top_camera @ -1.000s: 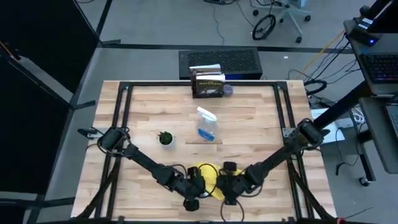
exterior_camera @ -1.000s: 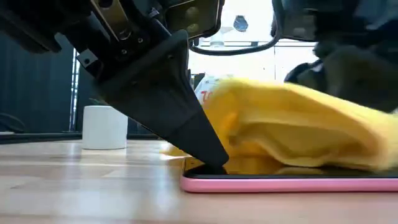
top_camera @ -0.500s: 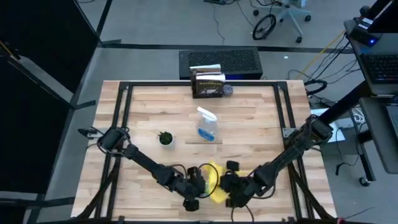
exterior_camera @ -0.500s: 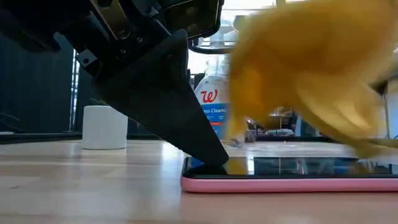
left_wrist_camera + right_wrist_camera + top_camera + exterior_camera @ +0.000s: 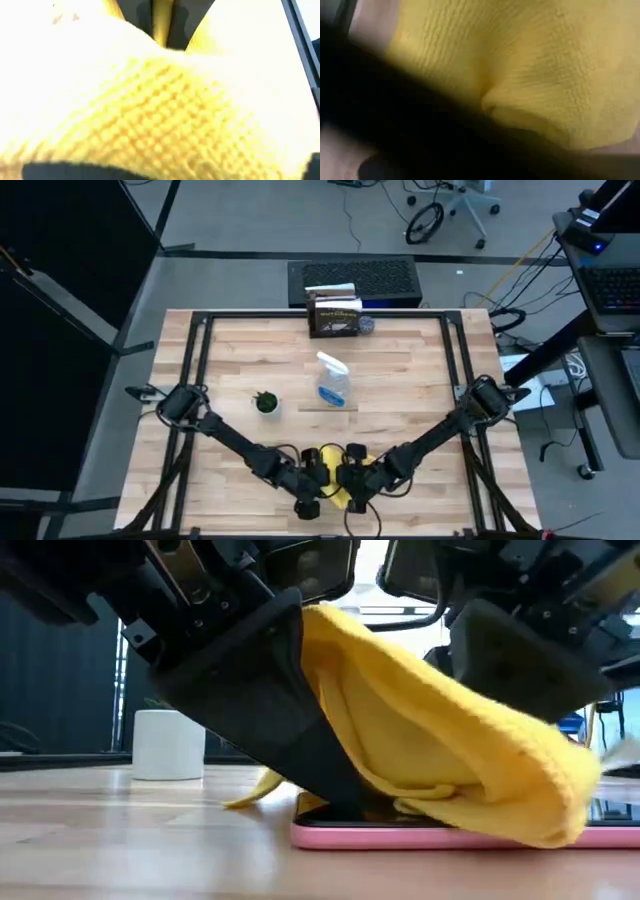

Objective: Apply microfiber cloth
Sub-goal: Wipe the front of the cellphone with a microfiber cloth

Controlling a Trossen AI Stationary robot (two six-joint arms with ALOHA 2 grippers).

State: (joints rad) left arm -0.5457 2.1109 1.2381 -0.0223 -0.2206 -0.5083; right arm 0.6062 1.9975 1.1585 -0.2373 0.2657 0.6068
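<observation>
Both my arms meet at the 6 o'clock edge of the light wooden butcher-block table. My left gripper is planted tip-down on the near end of the black smartphone in a pink case, pinning it flat; whether its fingers are apart or together I can't tell. My right gripper sits just beside it at about 3 o'clock, clamped on the bright yellow soft microfiber cloth, which is bunched in a thick fold and draped down onto the phone, touching the screen from the left gripper out toward the far end. Judgement: the cloth is on the glass and the wipe is mid-stroke, not finished; the far end of the screen shows only partly covered. Left to do, as I read it: more strokes across the screen, then lift off. The clear spray bottle with blue liquid lies at 12 o'clock from the phone, well apart.
</observation>
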